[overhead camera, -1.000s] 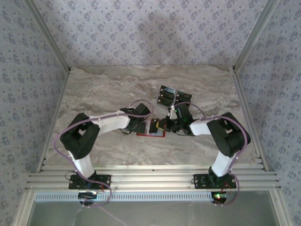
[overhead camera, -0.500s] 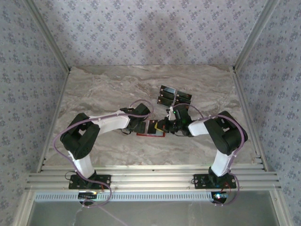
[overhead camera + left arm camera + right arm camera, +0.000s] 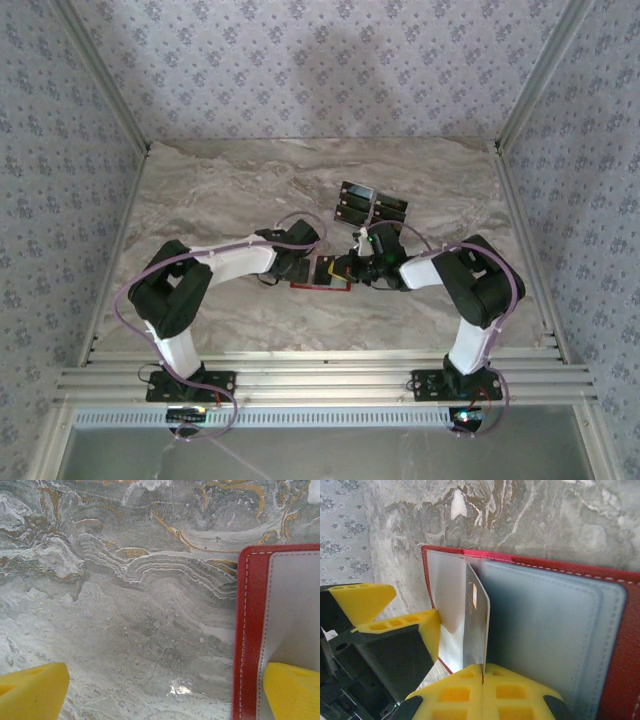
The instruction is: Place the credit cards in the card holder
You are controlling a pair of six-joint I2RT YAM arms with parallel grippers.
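The red card holder (image 3: 322, 284) lies open on the marble table between both grippers. My left gripper (image 3: 162, 692) is open. One of its yellow fingertips (image 3: 292, 690) rests on the holder's pale inner flap (image 3: 295, 605) and the other is over bare table. My right gripper (image 3: 482, 672) is shut on one credit card (image 3: 476, 625). It holds the card edge-on, upright, over the seam between the pale flap and the grey-blue pockets (image 3: 545, 630). The other black credit cards (image 3: 358, 203) lie grouped on the table farther back.
Patterned walls and aluminium frame rails (image 3: 520, 100) enclose the table on three sides. Both arms reach inward to the table's middle, close together. The left gripper's fingers (image 3: 422, 630) sit right beside the held card.
My right gripper has shifted slightly left with the card, closer over the open holder, and its elbow has drawn in. The left arm has not moved.
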